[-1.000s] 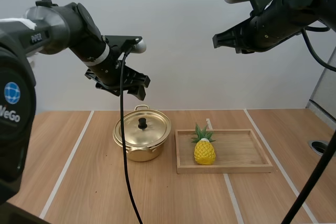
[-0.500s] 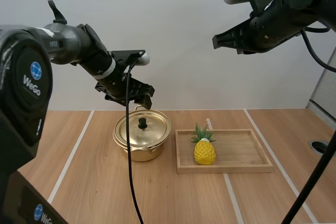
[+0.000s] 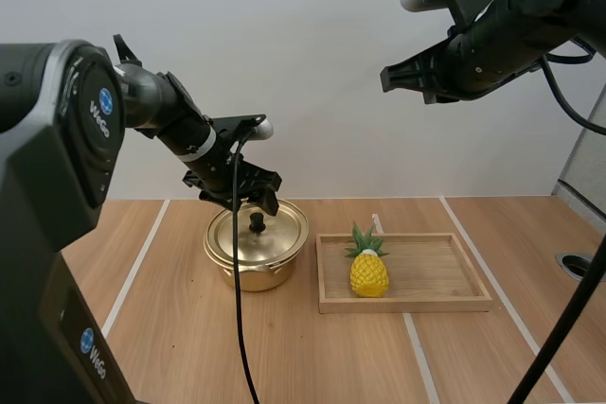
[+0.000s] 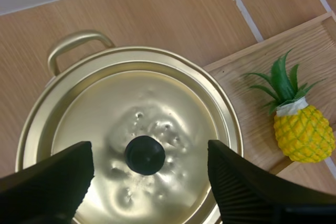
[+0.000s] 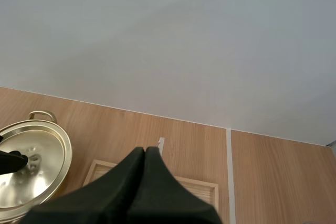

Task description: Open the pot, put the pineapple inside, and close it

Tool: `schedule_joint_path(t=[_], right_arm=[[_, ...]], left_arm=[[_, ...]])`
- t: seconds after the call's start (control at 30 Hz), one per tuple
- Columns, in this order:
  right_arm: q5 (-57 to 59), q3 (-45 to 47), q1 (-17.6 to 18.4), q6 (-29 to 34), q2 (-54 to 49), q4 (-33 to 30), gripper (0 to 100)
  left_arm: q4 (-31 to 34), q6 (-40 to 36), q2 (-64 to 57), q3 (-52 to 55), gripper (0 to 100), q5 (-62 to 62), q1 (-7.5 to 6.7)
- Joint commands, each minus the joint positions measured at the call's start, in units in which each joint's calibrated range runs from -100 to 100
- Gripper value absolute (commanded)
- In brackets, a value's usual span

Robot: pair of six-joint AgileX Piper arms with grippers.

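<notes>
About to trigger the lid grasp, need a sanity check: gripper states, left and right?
Left gripper: open, holding nothing, poised over the lid knob.
Right gripper: shut, holding nothing, raised over the table.

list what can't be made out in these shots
Pot inside: covered by the lid, high and left wrist views.
Pot's near rim, left wrist view: behind the open left fingers and cut by the edge.
Wooden tray middle, right wrist view: behind the shut right fingers.
</notes>
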Motion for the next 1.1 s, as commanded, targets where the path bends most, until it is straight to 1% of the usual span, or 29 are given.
schedule_joint_path(t=[0.0,0.23,0.8,0.83,0.9,0.93,0.97,1.0,1.03,1.07], right_arm=[[0.08,-0.47,-0.24,0.03,-0.34,0.36,0],[0.08,-0.47,-0.24,0.03,-0.34,0.36,0],[0.29,-0.47,-0.24,0.03,-0.34,0.36,0],[0.29,-0.47,-0.24,0.03,-0.34,0.36,0],[0.29,-0.47,-0.24,0.03,-0.34,0.36,0],[0.29,-0.47,-0.24,0.03,-0.34,0.36,0],[0.29,-0.47,-0.24,0.03,-0.34,0.36,0],[0.29,-0.47,-0.24,0.03,-0.34,0.36,0],[0.29,-0.47,-0.24,0.03,-0.34,0.36,0],[0.29,-0.47,-0.24,0.03,-0.34,0.36,0]], left_arm=[[-1.30,0.57,1.20,0.25,100,-1.04,-0.10],[-1.30,0.57,3.56,0.31,100,-1.04,-0.10],[-0.99,1.65,4.08,0.31,100,-1.19,-0.10],[-0.99,1.65,4.08,0.31,99,-1.19,-0.10],[-0.94,1.65,4.08,0.31,75,-0.98,-0.10],[-0.85,1.65,4.08,0.31,56,-0.61,-0.10],[-0.85,1.25,4.08,0.31,33,-0.57,-0.10],[-0.85,0.87,4.08,0.31,7,-0.44,-0.10],[-0.85,1.01,4.08,0.31,0,-0.22,-0.10],[-0.85,0.88,4.08,0.31,0,-0.22,-0.10]])
